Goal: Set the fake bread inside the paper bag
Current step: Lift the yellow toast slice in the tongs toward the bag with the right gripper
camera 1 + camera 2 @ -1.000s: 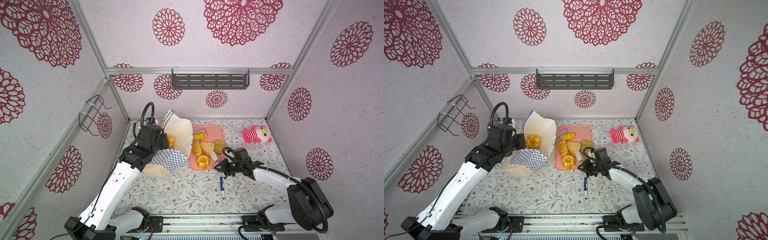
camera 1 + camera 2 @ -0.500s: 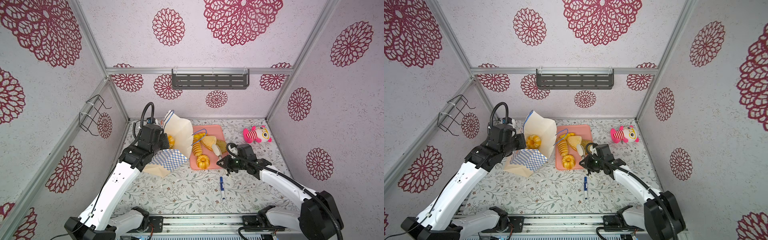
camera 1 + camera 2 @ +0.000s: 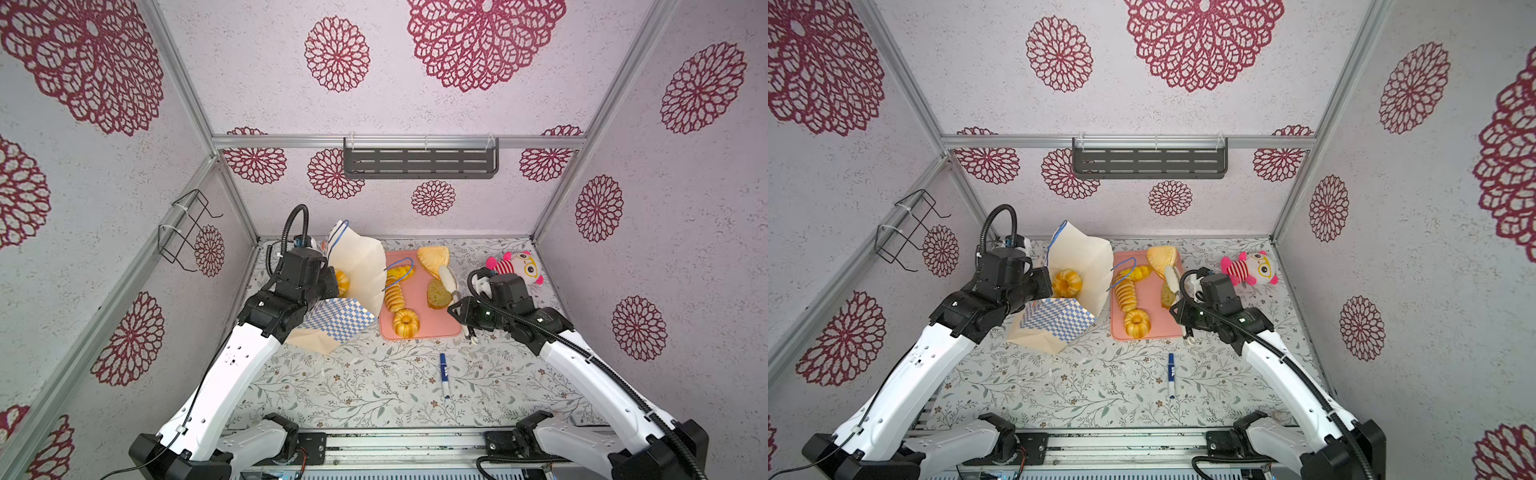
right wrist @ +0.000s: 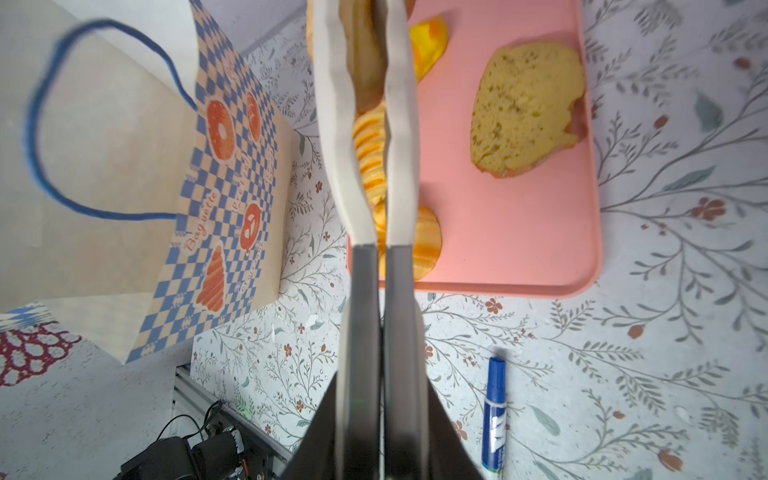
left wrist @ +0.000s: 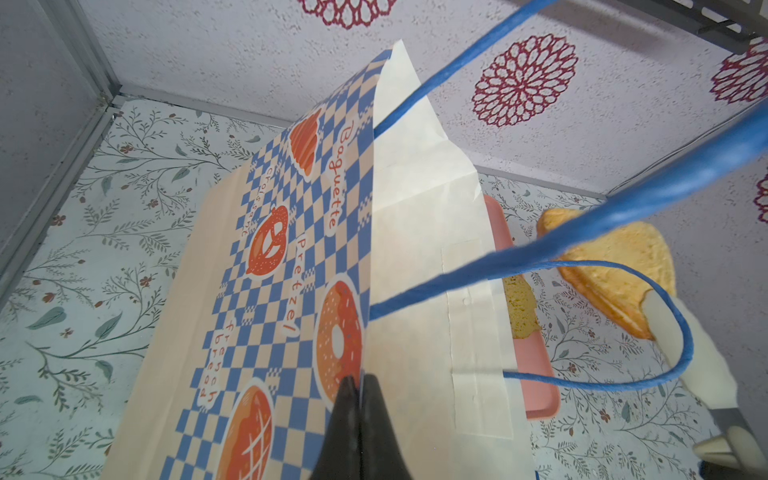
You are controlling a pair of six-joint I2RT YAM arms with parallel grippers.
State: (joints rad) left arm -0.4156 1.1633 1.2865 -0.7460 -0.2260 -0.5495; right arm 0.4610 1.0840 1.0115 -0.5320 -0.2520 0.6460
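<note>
My left gripper [image 5: 360,388] pinches the rim of the cream, blue-checked paper bag [image 5: 291,249], one golden ring cake [image 3: 1066,282] inside, I think. My right gripper [image 3: 453,311] clamps tongs that hold the yellow triangular pie [image 3: 432,258] above the flat pink tray [image 3: 415,286].

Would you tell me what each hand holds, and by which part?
The left hand pinches the paper bag by its top rim; the right hand grips tongs that hold the triangular pie by one edge.

left tool [image 5: 360,383] pinching paper bag [image 5: 274,266], pie [image 5: 623,270] beyond
</note>
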